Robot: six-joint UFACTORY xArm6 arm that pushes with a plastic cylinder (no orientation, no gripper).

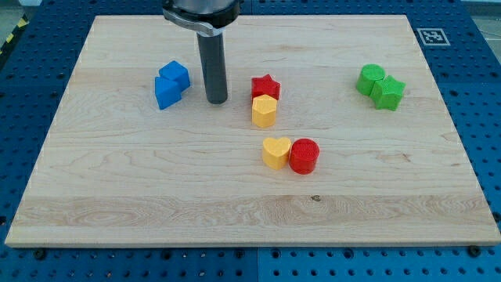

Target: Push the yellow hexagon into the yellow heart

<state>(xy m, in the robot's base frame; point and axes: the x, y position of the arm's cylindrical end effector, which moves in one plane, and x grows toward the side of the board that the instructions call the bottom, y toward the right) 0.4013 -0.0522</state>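
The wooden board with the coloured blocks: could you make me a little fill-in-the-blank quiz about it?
1. The yellow hexagon touches the red ____ just above it.
2. The yellow heart sits against a ____ cylinder on its right.
3. My tip stands between the hexagon and the two ____ blocks.
4. The ____ blocks lie at the view's right.

Missing words: star; red; blue; green

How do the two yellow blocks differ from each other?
Shape: the yellow hexagon has flat sides, the yellow heart has a notched top.
Place: the hexagon lies nearer the view's top, the heart below it with a gap between.
Neighbours: the hexagon touches the red star above it; the heart touches the red cylinder on its right.
My tip is left of the hexagon, farther from the heart.
Both are yellow and similar in size.
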